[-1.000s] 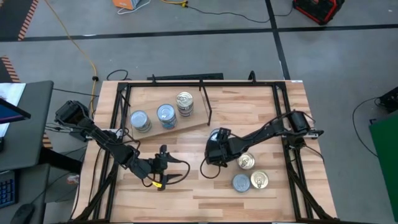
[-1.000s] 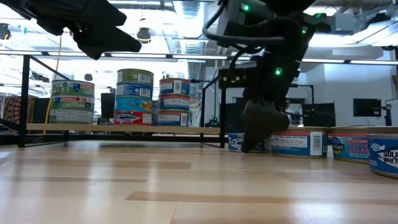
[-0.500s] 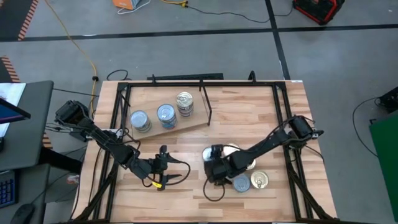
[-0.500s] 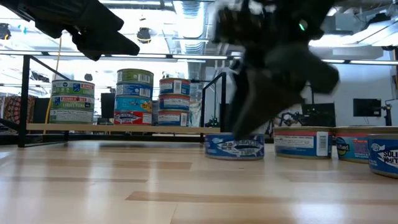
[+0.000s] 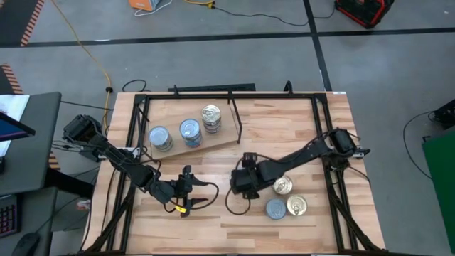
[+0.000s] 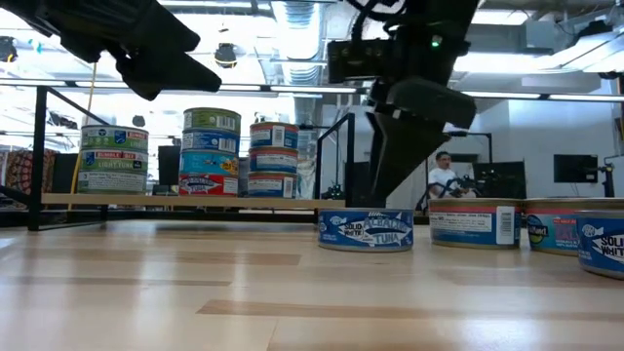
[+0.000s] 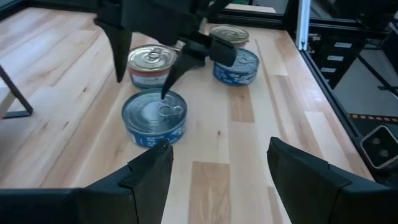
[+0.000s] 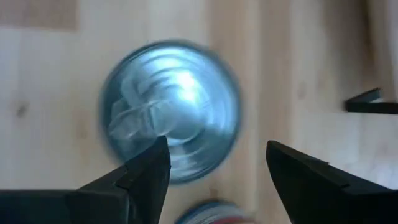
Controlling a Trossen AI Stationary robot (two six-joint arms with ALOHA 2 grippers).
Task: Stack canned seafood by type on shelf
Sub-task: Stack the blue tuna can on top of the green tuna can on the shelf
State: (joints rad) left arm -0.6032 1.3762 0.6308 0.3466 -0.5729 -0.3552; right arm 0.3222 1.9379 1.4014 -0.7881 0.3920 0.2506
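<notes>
A blue-labelled tin (image 6: 366, 231) with a silver lid (image 7: 154, 111) stands on the tabletop. My right gripper (image 7: 143, 87) hangs open just above it, fingers pointing down and clear of the lid (image 8: 171, 109). In the high view this gripper (image 5: 244, 183) hides the tin. My left gripper (image 7: 217, 155) waits open and empty to the tin's left (image 5: 188, 192). On the shelf (image 5: 222, 141) at the far left stand three stacks of tins (image 5: 161, 137), (image 5: 190, 131), (image 5: 211, 117), each resting on its flat bottom.
Three more tins stand at the table's right: a gold-lidded one (image 5: 282, 185), a silver-lidded one (image 5: 276, 208) and another gold-lidded one (image 5: 296, 206). A black metal frame (image 5: 323, 135) runs round the table. A person (image 6: 444, 175) sits in the room far behind.
My right gripper has swung toward the table's near edge and then come back and risen, rolling a little, and now stands above the blue tin. The tin has slid along the table toward the near edge and stays flat.
</notes>
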